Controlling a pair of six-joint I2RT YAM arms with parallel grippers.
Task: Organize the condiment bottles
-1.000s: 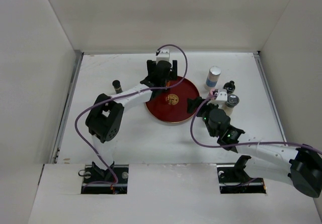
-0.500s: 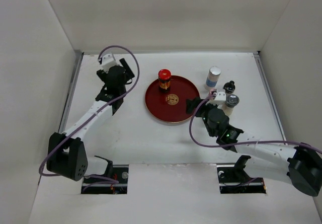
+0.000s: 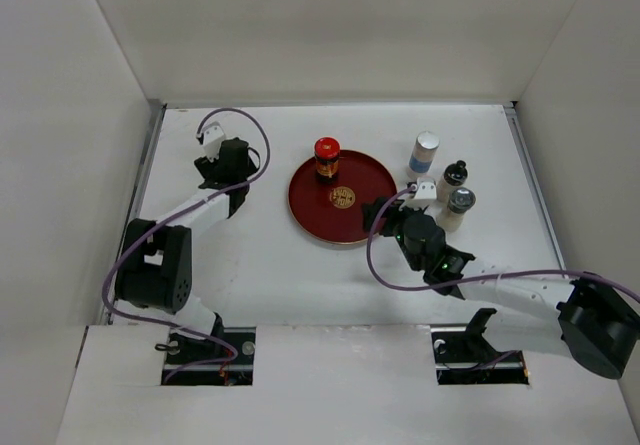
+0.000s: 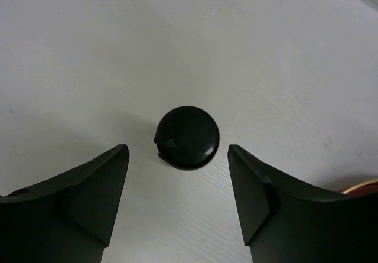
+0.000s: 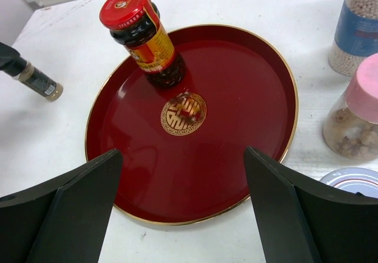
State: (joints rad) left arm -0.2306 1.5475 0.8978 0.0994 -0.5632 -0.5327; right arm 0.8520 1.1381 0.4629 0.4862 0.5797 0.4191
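On the far part of the dark-red tray [image 3: 312, 205] stands a red-capped jar [image 3: 327, 157] [image 5: 139, 35]. My left gripper [image 3: 222, 165] [image 4: 178, 155] hangs open over a small black-capped bottle [image 4: 187, 138] on the table left of the tray, one finger on each side, neither touching. That bottle [image 5: 36, 81] also shows in the right wrist view. Over the tray's near right rim, my right gripper [image 3: 385, 215] [image 5: 183, 153] is open and empty. To the tray's right stand a white bottle with a blue band [image 3: 425, 152], a black-capped bottle [image 3: 453, 174], a grey-capped jar [image 3: 460, 205] and a pink-capped jar [image 5: 359, 106].
White walls close the table [image 3: 300, 275] on the left, back and right. Purple cables loop over both arms. The right arm lies across the near right of the table.
My left gripper left the red-capped jar on the tray, swung left over the small black-capped bottle, and its jaws narrowed. My right gripper edged left toward the tray.
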